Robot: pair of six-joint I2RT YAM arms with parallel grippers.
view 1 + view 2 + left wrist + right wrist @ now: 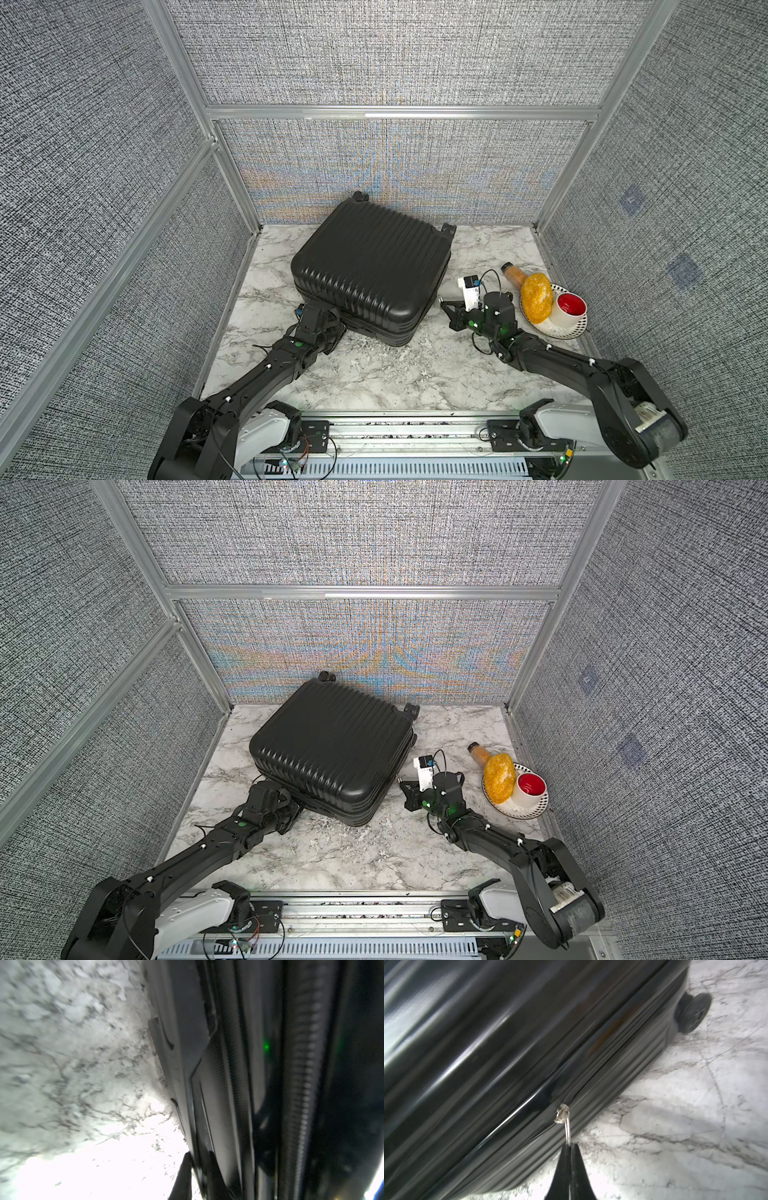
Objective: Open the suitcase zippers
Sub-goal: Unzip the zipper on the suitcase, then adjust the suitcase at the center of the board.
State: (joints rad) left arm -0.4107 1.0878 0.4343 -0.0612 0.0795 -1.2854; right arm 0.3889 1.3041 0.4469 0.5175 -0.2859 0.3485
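Small black hard suitcase (pixel 374 266) with a ribbed shell, lying flat on the white-and-grey marble counter (pixel 374 374), left of the middle and close to the back wall. Black wheels (pixel 448 229) at its far end. Thin black zipper track (pixel 612 1059) running along the seam on the side facing right, with a small silvery metal pull tab (pixel 568 1132) sticking out from its slider. Right gripper (pixel 570 1146) just beside that side, pinched tight on the pull tab. Left gripper (pixel 337 326) right up against the near left corner of the suitcase, fingers (pixel 185 1167) drawn in close; too blurry to tell what sits between them. Off to the right, well apart from the suitcase, a round white plate with a dotted rim (pixel 557 332), carrying a white cup with a red inside (pixel 567 313) and a bumpy yellow lump (pixel 537 297). Just behind the plate, a small bottle of brownish stuff (pixel 514 274) lying on its side.
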